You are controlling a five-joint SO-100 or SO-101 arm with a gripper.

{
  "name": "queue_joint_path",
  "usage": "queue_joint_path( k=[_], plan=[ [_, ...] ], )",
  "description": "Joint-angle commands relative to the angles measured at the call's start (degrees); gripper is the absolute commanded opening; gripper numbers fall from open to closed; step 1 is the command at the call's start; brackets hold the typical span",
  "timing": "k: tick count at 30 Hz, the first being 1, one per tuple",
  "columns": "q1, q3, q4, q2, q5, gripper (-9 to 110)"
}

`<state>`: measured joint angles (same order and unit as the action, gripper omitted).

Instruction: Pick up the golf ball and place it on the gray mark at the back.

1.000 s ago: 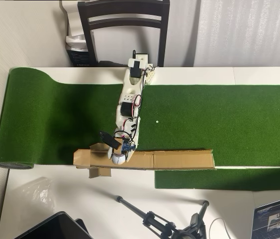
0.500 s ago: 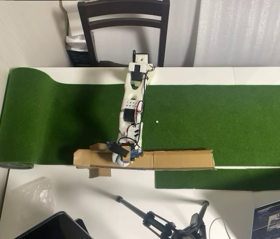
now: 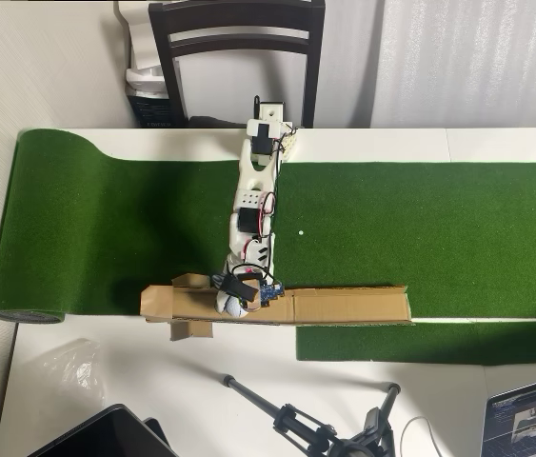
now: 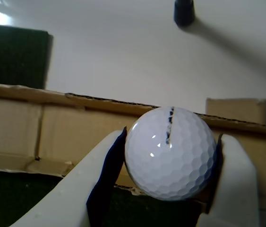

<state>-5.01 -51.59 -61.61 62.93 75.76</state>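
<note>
The white dimpled golf ball [image 4: 170,156] with a dark line on it sits between the two fingers of my gripper [image 4: 170,142], which is shut on it. Behind and below the ball lies the brown cardboard strip [image 4: 52,127]. In the overhead view the gripper [image 3: 230,305] holds the golf ball [image 3: 228,304] over the left part of the cardboard strip [image 3: 344,305], at the near edge of the turf. Whether the ball touches the strip cannot be told. The gray mark is hidden in both views.
Green turf [image 3: 420,228] with a tiny white dot [image 3: 300,231] covers the table behind the strip. A tripod [image 3: 306,424], a laptop [image 3: 529,414], a dark tablet [image 3: 106,433] and a plastic bag [image 3: 72,367] lie on the white table in front. A chair [image 3: 237,38] stands behind the arm's base.
The arm has straightened and the wrist has turned, shifting the gripper slightly right over the strip. The ball stays held.
</note>
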Motion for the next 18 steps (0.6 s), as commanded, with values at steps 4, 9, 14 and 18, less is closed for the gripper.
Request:
queue_joint_path(
  k=[4,9,14,18],
  plan=[
    [-1.8,-0.5,0.1,2.5,-0.2,30],
    [-2.1,-4.4,-0.1,2.5,0.2,30],
    [-3.9,-6.1,-0.4,2.5,0.4,30],
    [-4.0,-6.2,-0.4,2.4,1.4,30]
  ],
)
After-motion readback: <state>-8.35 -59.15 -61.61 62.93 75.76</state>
